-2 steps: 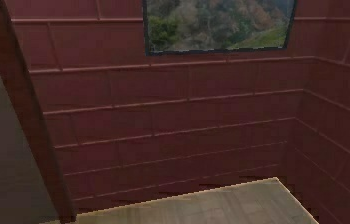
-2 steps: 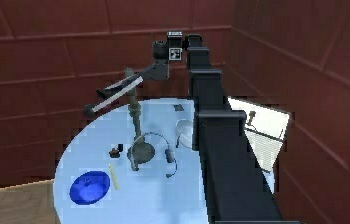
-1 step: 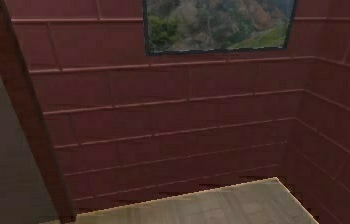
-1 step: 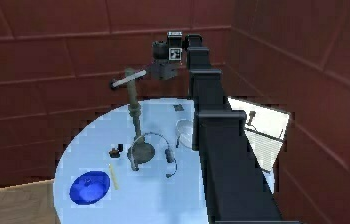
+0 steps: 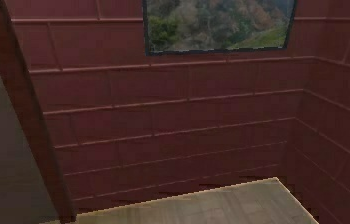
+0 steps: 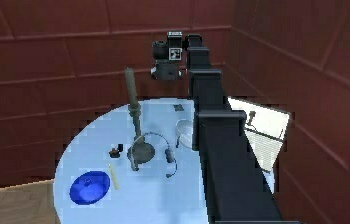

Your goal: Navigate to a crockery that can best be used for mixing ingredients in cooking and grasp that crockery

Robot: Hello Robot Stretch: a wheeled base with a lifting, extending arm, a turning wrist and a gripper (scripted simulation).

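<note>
dark against the red panelled wall, the gripper sits at the arm's far end. its fingers are too small to make out, so i cannot tell whether it holds anything. a white vessel stands just beside the arm on the pale blue round table. the blue bowl rests near the table's near edge, well apart from the gripper.

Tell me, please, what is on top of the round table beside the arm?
A blue bowl, a tall dark post, a grey round thing and a white dish; the arm covers the right part of the table.
</note>
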